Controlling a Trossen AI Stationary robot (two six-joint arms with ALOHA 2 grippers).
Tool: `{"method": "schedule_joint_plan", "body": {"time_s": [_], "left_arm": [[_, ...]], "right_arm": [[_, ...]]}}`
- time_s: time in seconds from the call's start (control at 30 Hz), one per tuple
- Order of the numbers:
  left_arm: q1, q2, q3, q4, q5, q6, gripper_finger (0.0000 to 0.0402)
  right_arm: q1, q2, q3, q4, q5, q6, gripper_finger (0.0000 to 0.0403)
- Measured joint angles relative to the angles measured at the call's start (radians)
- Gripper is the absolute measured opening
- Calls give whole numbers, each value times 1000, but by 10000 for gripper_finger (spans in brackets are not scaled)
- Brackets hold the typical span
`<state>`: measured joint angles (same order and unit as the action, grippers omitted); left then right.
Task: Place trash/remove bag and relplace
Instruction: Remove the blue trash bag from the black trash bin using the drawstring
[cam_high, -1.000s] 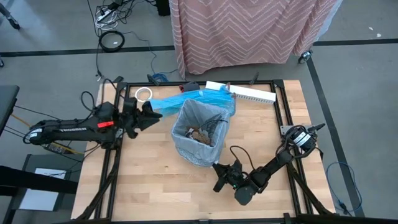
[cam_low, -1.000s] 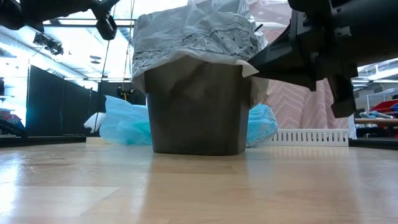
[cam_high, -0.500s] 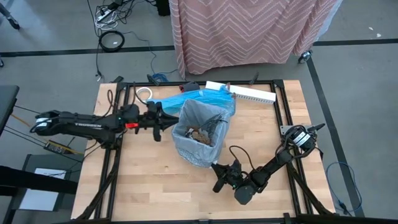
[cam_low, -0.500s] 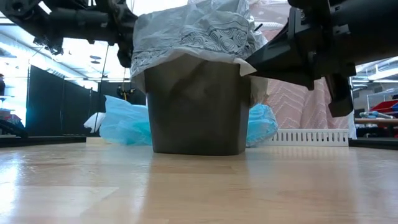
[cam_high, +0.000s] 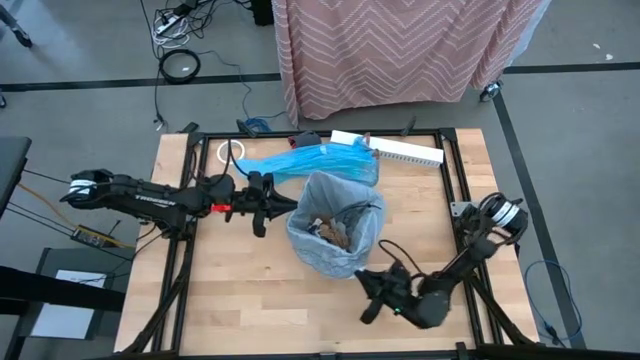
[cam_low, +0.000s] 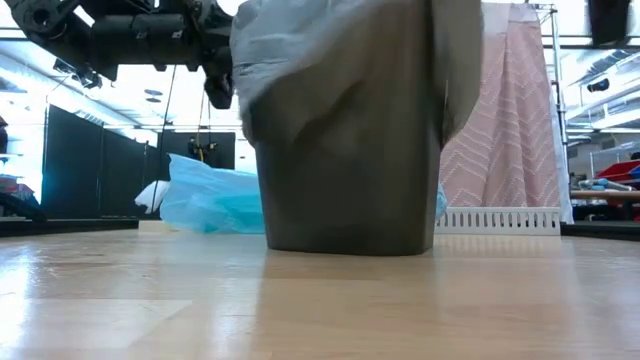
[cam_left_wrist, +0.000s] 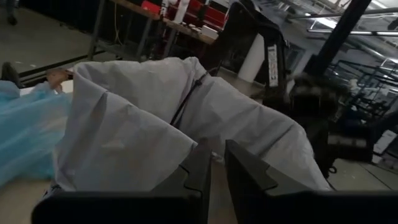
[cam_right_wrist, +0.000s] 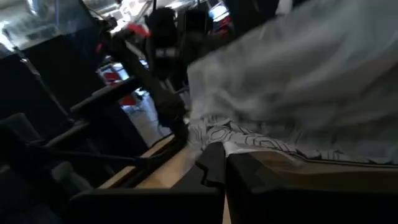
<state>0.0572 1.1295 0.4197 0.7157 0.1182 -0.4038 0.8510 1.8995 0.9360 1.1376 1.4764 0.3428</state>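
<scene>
The bin stands mid-table, lined with the grey wrinkled bag, whose rim folds over the outside. Brown trash scraps and a thin dark stick lie inside. My left gripper reaches in level from the table's left. Its fingers are shut to a narrow slit right at the bag's left rim. My right gripper is at the bin's near right side, high over the table, shut on the bag's turned-over edge. My left gripper points its fingertips level at the bag's left rim; I cannot tell whether they touch it. My right gripper pinches the bag's folded-over edge on the bin's near right side, coming at it level from the near right. The bin stands on the table.
A bright blue plastic bag lies behind the bin toward the far edge, with a white tape roll to its left and a white slotted strip to its right. Bare wood lies along the near left part of the table.
My left gripper has travelled toward the table's right, up to the bin's left rim. My right gripper has drawn back toward the near right corner with the bag's edge. The bin has slid with it toward the near right, closer to the low camera.
</scene>
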Motion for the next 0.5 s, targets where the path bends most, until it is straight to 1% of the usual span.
{"method": "schedule_joint_plan", "body": {"time_s": [0.13,0.3,0.4,0.5], "left_arm": [[-17,5,0,3,-37,0,54],[-29,8,-1,2,-64,3,54],[-39,9,-1,10,-83,3,54],[-53,10,-3,33,-101,4,54]], "right_arm": [[58,-90,0,2,91,-182,0],[86,-189,0,3,97,-368,0],[67,-222,0,2,92,-441,0],[29,-236,0,3,66,-503,0]]}}
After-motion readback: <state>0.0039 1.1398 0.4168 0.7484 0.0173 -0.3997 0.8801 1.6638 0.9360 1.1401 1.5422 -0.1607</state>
